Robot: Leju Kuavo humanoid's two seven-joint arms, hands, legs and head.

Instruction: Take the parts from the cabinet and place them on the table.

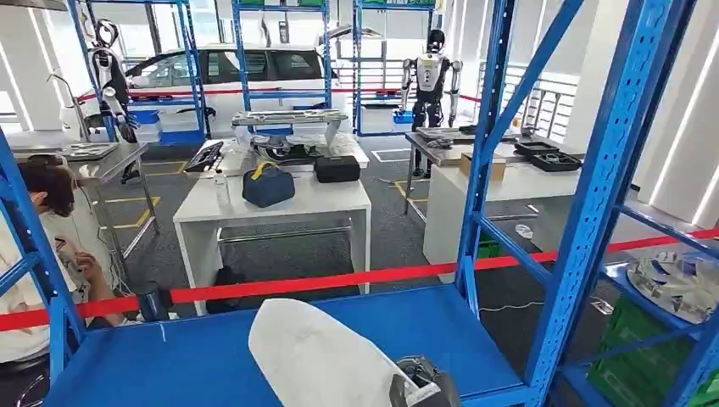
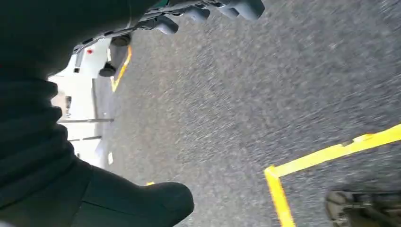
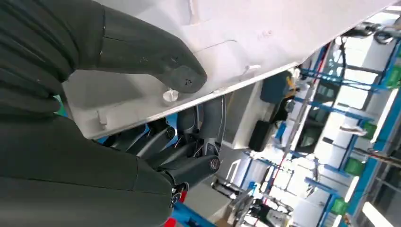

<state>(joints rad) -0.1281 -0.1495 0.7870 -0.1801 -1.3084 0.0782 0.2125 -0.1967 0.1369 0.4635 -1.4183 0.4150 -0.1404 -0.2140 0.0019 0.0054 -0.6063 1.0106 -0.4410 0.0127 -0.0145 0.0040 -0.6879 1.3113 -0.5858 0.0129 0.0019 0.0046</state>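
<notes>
Showing the head view from left to right: a seated person (image 1: 38, 246) at the far left edge, partly behind a blue upright of the cabinet (image 1: 585, 212); a red barrier tape (image 1: 339, 280) stretched across the scene just beyond the cabinet's blue shelf (image 1: 169, 356); and a white tabletop (image 1: 280, 203) farther back, carrying a dark blue bag (image 1: 268, 185) and, just beside it, a black case (image 1: 337, 169). Over the blue shelf near the bottom centre sits a white moulded part (image 1: 314, 352), its near end meeting the right hand (image 1: 422, 383) at the lower edge. Seen from the right wrist, the right hand (image 3: 142, 109) grips this white part (image 3: 227, 42) by its edge, the thick thumb (image 3: 156, 61) pressed on one face and the darker fingers (image 3: 189, 142) curled under the other. Farther right, another cabinet bay holds a round grey part (image 1: 678, 284) on a blue shelf above a green crate (image 1: 636, 356). Behind stand a second white tabletop (image 1: 509, 182) with black trays (image 1: 547, 155), a humanoid robot (image 1: 430, 76) and a white car (image 1: 246, 72). From the left wrist, the left hand (image 2: 198, 12) hangs over grey floor (image 2: 246, 104) marked with yellow line (image 2: 326, 156); its fingers lie loosely apart, holding nothing.
</notes>
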